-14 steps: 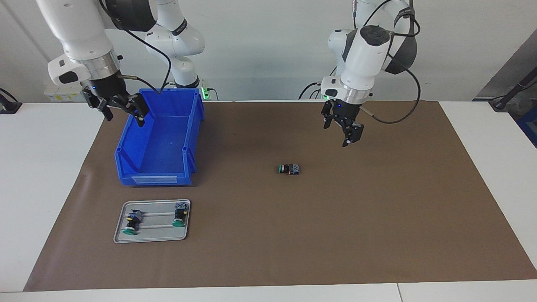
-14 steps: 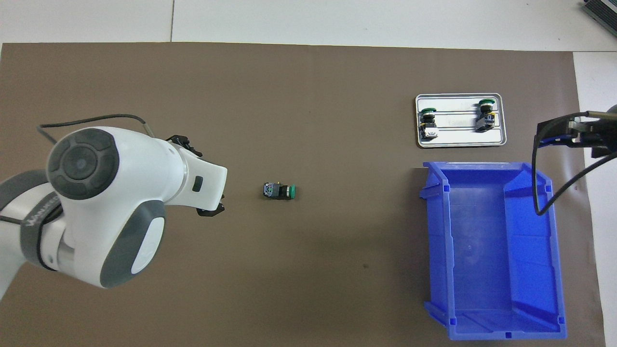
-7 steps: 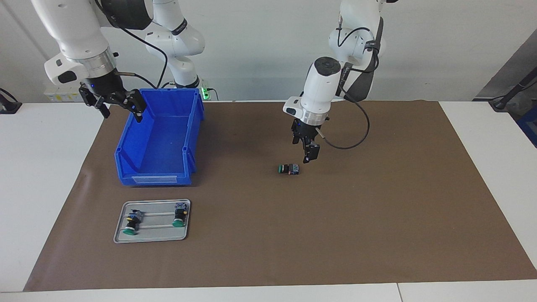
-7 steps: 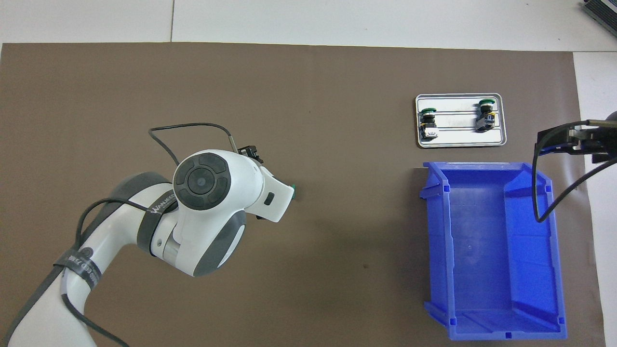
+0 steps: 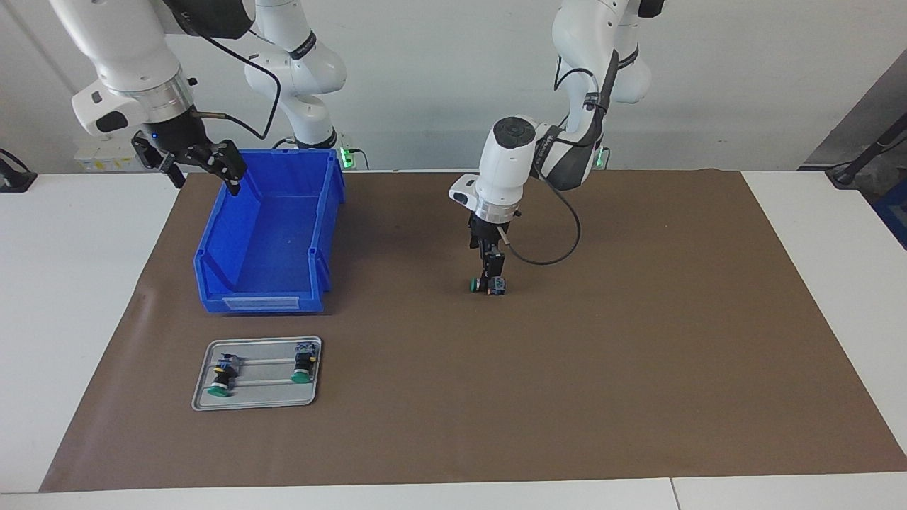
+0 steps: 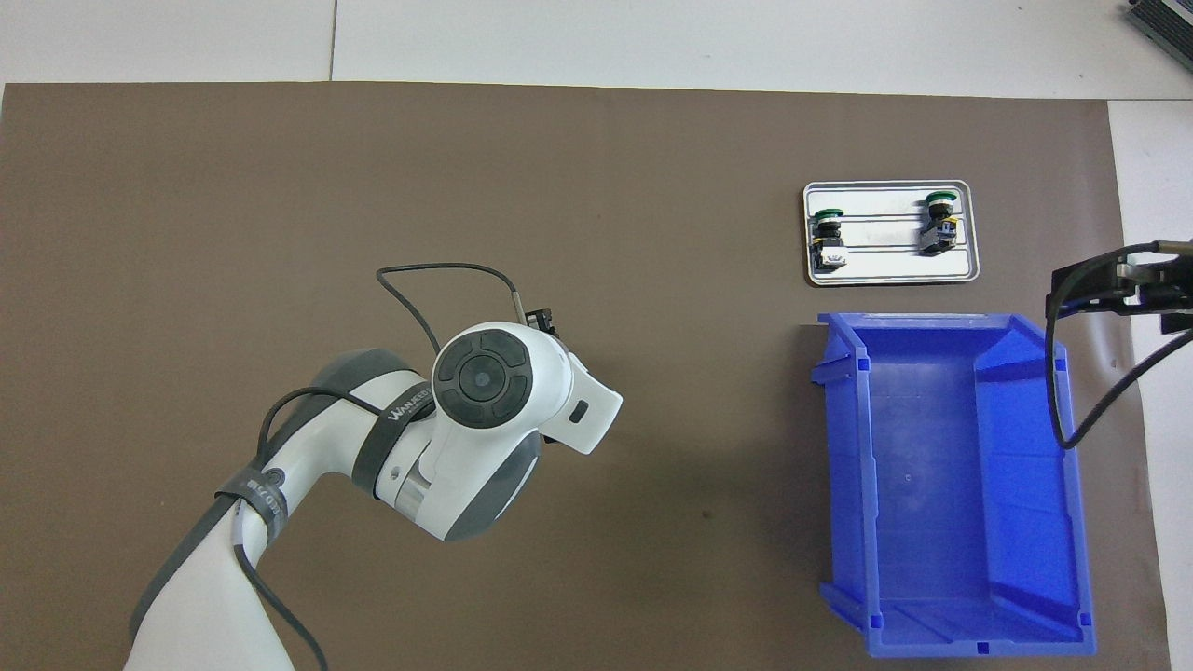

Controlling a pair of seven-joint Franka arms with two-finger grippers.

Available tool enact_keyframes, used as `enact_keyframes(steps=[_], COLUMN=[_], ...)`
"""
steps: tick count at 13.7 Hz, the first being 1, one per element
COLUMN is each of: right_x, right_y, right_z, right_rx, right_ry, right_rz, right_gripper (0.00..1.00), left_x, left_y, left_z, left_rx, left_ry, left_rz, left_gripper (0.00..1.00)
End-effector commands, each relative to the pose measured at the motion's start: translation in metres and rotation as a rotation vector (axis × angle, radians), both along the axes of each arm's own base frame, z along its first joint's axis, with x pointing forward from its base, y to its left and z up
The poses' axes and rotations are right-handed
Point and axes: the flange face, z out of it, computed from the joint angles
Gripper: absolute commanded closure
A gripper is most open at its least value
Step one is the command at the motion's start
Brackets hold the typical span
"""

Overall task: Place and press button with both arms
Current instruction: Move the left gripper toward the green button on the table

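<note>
1. Right gripper (image 5: pixel 205 170) waits unclenched over the blue bin (image 5: pixel 269 234), end nearest the tray.
2. Left gripper (image 5: pixel 490 278), fingers spread, comes down to the button (image 5: pixel 487 285) lying on the mat toward the left arm's end from the bin; ideally it squeezes the black body squarely.

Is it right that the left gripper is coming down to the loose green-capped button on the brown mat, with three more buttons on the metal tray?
Not quite. The small metal tray carries two green-capped buttons, not three, as the facing view shows. The rest holds: the left gripper is coming down to the loose green-capped button on the brown mat.
</note>
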Motion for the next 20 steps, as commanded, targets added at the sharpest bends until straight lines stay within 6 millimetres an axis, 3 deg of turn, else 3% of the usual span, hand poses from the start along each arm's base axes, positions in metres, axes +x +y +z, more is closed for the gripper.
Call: enact_keyframes(steps=[1, 5, 10, 12, 13, 14, 16, 20], right_x=[0.002, 0.002, 0.005, 0.004, 0.004, 0.004, 0.004, 0.004], right_y=[-0.002, 0.005, 0.001, 0.001, 0.001, 0.001, 0.001, 0.001], right_z=[0.009, 0.006, 0.007, 0.006, 0.006, 0.006, 0.005, 0.006], right_rx=[0.029, 0.028, 0.024, 0.024, 0.024, 0.024, 0.026, 0.027], right_ry=[0.013, 0.014, -0.006, -0.003, -0.001, 0.000, 0.002, -0.003], right_rz=[0.021, 0.032, 0.027, 0.027, 0.028, 0.028, 0.027, 0.024], right_gripper=[0.00, 0.00, 0.00, 0.00, 0.00, 0.00, 0.00, 0.00], left_x=[0.000, 0.016, 0.025, 0.024, 0.025, 0.029, 0.031, 0.041], left_y=[-0.010, -0.002, -0.010, -0.011, -0.012, -0.012, -0.012, -0.016], left_z=[-0.025, -0.041, -0.056, -0.057, -0.054, -0.050, -0.048, -0.036], left_rx=[0.007, 0.026, 0.017, 0.018, 0.025, 0.038, 0.042, 0.066], left_ry=[0.011, 0.018, -0.001, 0.000, -0.004, -0.023, -0.031, -0.003], left_rz=[-0.004, 0.007, 0.007, 0.004, -0.004, -0.024, -0.031, -0.030], left_gripper=[0.01, 0.04, 0.04, 0.10, 0.29, 0.63, 0.99, 1.00])
